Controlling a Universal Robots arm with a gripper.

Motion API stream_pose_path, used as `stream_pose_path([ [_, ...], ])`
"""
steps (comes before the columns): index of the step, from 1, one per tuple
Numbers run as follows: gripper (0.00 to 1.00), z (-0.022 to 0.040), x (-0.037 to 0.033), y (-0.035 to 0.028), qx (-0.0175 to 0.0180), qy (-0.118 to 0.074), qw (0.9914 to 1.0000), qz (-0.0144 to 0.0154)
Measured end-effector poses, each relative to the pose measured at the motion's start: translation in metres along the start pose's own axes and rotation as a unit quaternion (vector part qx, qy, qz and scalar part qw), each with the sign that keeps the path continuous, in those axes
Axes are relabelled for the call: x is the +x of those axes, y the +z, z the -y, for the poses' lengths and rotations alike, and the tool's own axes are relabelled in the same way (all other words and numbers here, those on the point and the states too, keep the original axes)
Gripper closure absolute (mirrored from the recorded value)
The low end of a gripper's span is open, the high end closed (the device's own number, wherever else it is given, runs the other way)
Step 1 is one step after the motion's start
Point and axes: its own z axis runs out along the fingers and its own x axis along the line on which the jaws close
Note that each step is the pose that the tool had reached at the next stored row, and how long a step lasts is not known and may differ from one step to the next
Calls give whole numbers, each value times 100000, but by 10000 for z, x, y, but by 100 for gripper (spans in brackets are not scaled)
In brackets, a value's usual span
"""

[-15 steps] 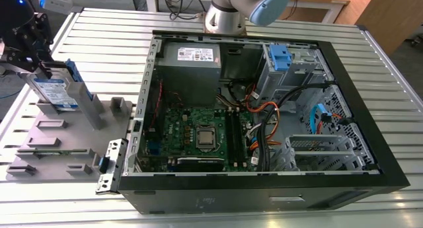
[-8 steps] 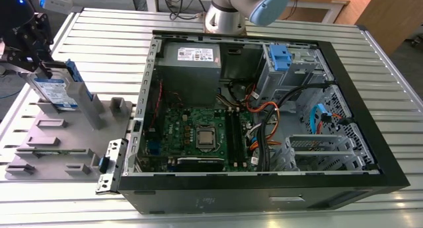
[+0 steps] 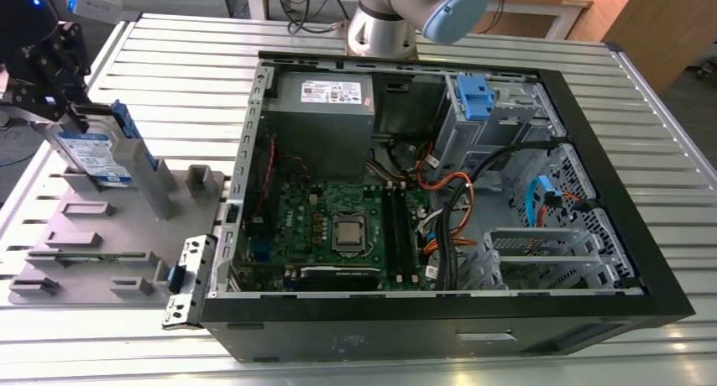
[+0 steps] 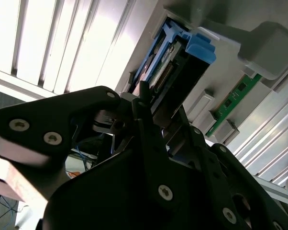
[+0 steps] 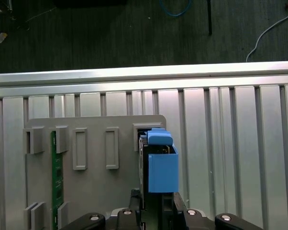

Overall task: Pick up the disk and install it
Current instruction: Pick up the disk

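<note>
The disk point(image 3: 99, 151) is a silver hard drive with a white-and-blue label and a blue bracket. It stands on edge in a slot of the grey holder point(image 3: 112, 235) at the exterior view's left. My black gripper point(image 3: 73, 109) is at its upper end, one finger on each side, and looks shut on the disk. In the first wrist view the disk point(image 5: 162, 172) runs from the gripper point(image 5: 155, 199) out over the holder point(image 5: 91, 191). In the second wrist view the disk's blue-edged end point(image 4: 170, 62) sits just beyond the gripper point(image 4: 149, 100).
The open computer case point(image 3: 448, 319) lies to the exterior view's right. It holds a grey power supply point(image 3: 325, 92), a motherboard point(image 3: 336, 226), loose cables, and a metal drive cage with a blue clip point(image 3: 476, 96). A green memory stick point(image 5: 53, 172) stands in the holder. The table is ribbed metal.
</note>
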Motion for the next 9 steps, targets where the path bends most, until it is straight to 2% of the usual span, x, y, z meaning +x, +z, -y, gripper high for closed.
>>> stream_pose_path([
  [4,65,0,-2,0,-3,-119,100000,-3],
  [9,65,0,-2,2,-40,-1878,99982,-30],
])
